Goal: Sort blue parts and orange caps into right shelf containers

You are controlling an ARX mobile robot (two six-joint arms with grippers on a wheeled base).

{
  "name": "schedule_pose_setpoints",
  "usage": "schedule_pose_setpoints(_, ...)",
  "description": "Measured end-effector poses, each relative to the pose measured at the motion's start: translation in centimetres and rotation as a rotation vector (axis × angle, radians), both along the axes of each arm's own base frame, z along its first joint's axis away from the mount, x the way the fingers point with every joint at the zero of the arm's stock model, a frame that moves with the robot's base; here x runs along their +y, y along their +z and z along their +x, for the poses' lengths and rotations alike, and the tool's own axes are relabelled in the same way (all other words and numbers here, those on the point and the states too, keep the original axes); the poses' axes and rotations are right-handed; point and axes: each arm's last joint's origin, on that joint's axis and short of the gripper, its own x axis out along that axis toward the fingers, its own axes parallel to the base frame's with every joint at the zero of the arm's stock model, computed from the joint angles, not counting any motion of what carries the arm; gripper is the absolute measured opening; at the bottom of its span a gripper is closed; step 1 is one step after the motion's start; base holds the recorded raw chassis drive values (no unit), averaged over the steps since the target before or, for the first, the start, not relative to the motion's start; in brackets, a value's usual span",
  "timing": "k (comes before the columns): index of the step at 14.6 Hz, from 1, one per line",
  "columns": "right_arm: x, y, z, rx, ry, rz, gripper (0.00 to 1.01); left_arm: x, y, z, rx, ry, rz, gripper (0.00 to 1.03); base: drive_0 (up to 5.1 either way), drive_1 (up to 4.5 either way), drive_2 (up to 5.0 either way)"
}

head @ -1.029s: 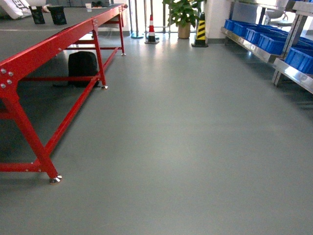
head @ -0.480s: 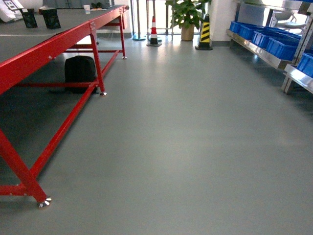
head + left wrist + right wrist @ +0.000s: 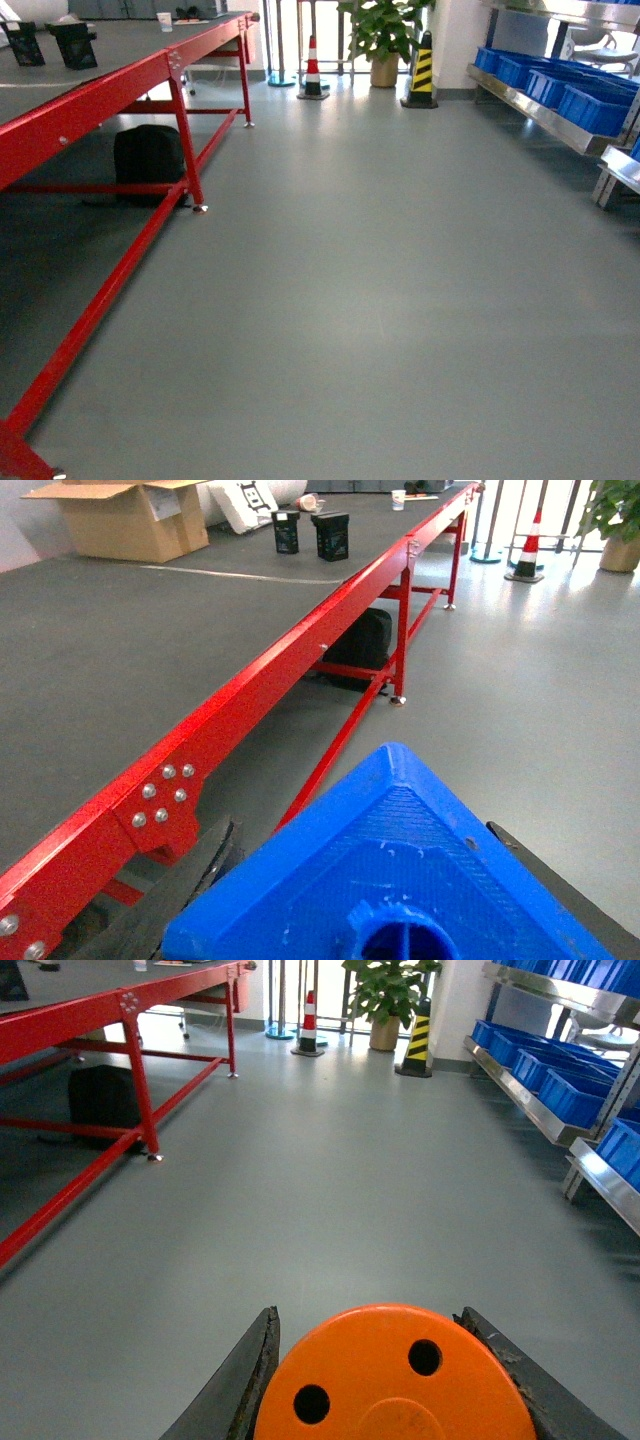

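Note:
A blue part (image 3: 400,870) fills the bottom of the left wrist view, its round nub facing the camera. My left gripper (image 3: 362,828) is shut on it, one black finger on each side. In the right wrist view my right gripper (image 3: 368,1314) is shut on an orange cap (image 3: 390,1380), whose flat end with two small holes faces the camera. The steel shelf (image 3: 540,112) runs along the right wall and holds several blue containers (image 3: 595,105); the right wrist view also shows the containers (image 3: 565,1095). Neither gripper shows in the head view.
A long red-framed table (image 3: 100,95) runs down the left, with a black bag (image 3: 148,160) under it. A cardboard box (image 3: 125,520) and black boxes (image 3: 330,535) sit on it. Traffic cones (image 3: 313,65) and a potted plant (image 3: 385,30) stand at the far end. Grey floor lies between.
The head view has advanced along the floor: the table's near leg has slid down and out at the left, and the shelf has shifted right.

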Motion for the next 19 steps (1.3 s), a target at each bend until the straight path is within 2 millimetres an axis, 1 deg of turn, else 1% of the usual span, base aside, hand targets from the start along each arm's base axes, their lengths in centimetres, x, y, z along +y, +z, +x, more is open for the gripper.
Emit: schedule_pose_setpoints(19, 0.0, 0.02, -0.01, -0.004, 0.0, -0.001, 0.44, 0.0, -0.03, 0.03, 0.003, 0.001, 0.0, 0.62, 0.0, 4.31, -4.3)
